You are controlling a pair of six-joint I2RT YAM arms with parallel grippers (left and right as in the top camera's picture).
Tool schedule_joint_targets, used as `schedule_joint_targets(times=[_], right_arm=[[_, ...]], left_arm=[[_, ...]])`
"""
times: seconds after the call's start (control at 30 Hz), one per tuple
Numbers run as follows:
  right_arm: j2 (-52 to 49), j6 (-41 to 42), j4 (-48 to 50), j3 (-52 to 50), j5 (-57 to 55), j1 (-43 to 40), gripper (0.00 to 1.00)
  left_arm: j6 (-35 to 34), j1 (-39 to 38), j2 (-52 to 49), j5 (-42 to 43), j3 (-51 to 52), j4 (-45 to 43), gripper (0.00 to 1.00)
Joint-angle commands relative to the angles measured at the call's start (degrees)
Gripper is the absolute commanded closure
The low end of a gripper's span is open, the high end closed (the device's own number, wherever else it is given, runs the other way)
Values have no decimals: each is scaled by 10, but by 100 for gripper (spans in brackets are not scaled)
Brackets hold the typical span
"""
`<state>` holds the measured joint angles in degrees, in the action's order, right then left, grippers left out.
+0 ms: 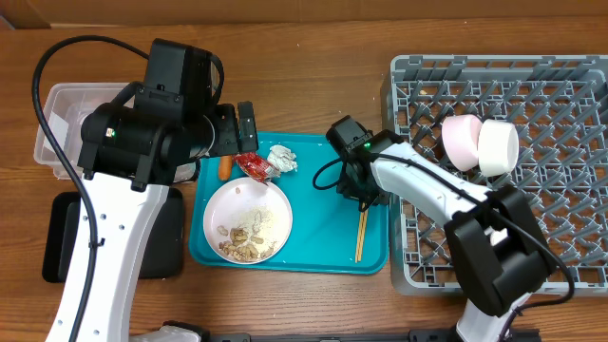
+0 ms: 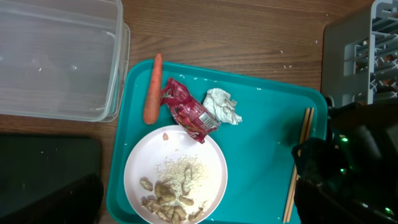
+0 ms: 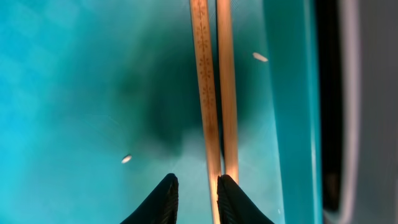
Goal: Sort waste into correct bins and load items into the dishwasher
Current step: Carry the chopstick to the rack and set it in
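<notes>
At your far left the tub [image 1: 55,119] stands on the table, with the black tray [image 1: 66,242] just in front of it. Your left gripper [image 1: 235,126] hovers over the back left edge of the teal tray [image 1: 323,249], jaws spread wide and holding nothing. On the teal tray below it lie the carrot [image 1: 224,167], wrapper [image 1: 255,166] and tissue [image 1: 282,159] in a row. The wrapper touches the rim of the plate [image 1: 271,195], which carries the scraps [image 1: 245,242]. Further right, your right gripper [image 1: 359,195] is low over the far end of the chopsticks [image 1: 361,237], which lie side by side along the teal tray's right edge. Its fingertips [image 3: 233,202] stand a narrow gap apart with teal showing between them. One stick lies at the inner edge of the tip nearer the tray's edge, and nothing is clamped. At far right, the rack [image 1: 551,228] holds two bowls [image 1: 498,147] tipped on their sides, touching.
</notes>
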<state>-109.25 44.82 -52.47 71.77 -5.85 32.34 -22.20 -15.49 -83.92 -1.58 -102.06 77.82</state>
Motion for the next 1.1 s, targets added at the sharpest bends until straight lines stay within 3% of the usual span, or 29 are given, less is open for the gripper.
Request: schedule_joint_targets(times=[0.0,0.23,0.33,0.4,0.8,1.0,1.07], right_arm=[[-18,4,1,2,6,-3,75],[-20,-3,-5,2,28,-25,75],[-20,-14,-3,2,33,-26,83],[-20,-23,2,2,36,-23,96],[80,-123,-84,122,6,23,96],[163,-130,-117,164,-138,-17,96],[177,-183,-118,164,-158,-41,96]], left_arm=[[-5,1,-4,-5,-9,-1,0],[-5,1,-4,-5,-9,-1,0],[-5,1,-4,-5,-9,-1,0],[-5,1,-4,-5,-9,-1,0],[-5,1,-4,-5,-9,-1,0],[-5,1,-4,-5,-9,-1,0],[-5,1,-4,-5,-9,-1,0]])
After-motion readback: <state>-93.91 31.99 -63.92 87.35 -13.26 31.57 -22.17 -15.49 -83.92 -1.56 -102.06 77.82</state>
